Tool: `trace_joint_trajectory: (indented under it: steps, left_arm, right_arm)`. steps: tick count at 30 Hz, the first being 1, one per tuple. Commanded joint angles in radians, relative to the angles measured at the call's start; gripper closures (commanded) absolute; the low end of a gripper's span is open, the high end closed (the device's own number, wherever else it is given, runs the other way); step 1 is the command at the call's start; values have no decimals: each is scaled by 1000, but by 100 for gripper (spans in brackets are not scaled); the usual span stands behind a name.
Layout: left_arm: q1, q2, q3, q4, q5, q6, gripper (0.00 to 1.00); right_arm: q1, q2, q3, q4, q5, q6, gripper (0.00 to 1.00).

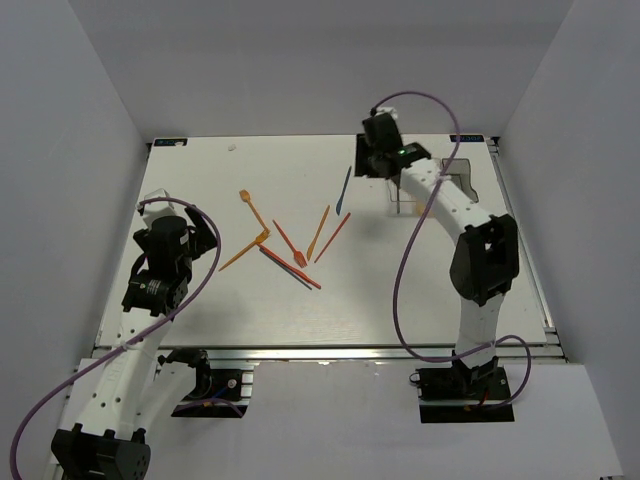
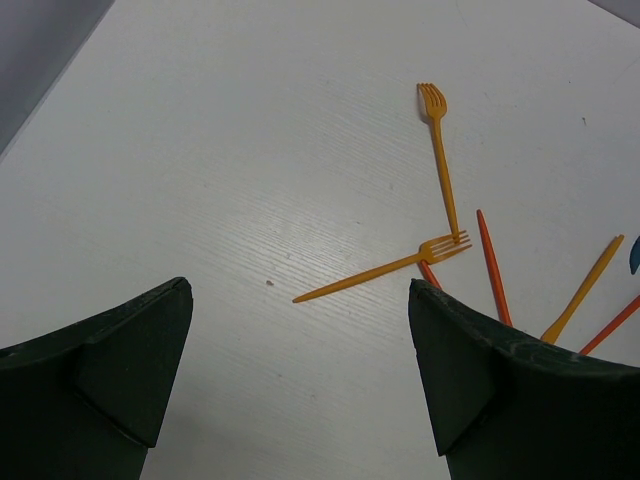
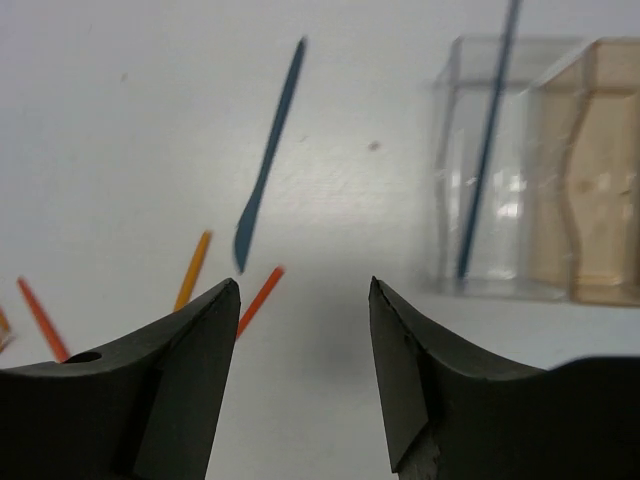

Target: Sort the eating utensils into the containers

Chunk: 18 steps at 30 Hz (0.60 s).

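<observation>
Several utensils lie loose mid-table: two orange forks, red pieces, an orange one and a dark blue knife. My left gripper is open and empty, left of the pile; its wrist view shows both forks ahead of the open gripper. My right gripper is open and empty between the blue knife and the clear bin, which holds a blue utensil. The orange bin adjoins it.
The smoky grey bin shows at the back right; my right arm covers most of the bin row from above. Grey walls enclose the table on three sides. A dark utensil and a red one lie side by side nearest the front.
</observation>
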Motion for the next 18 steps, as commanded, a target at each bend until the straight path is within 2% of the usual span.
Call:
trace_joint_trajectory:
  steps: [1, 5, 9, 12, 18]
  left_arm:
    - [-2, -18, 0, 5, 3, 8, 2]
    - [-1, -29, 2, 1, -9, 3, 2]
    - [-1, -38, -3, -1, -7, 1, 2]
    - [-2, -43, -6, 1, 9, 0, 2]
    - [-24, -58, -8, 5, 22, 1, 2]
  right_arm:
    - [126, 9, -93, -47, 90, 180, 40]
    - [232, 73, -70, -130, 239, 368, 35]
    - [283, 170, -18, -211, 256, 503, 39]
    - [291, 195, -18, -199, 244, 541, 50]
    - [280, 231, -33, -156, 236, 537, 53]
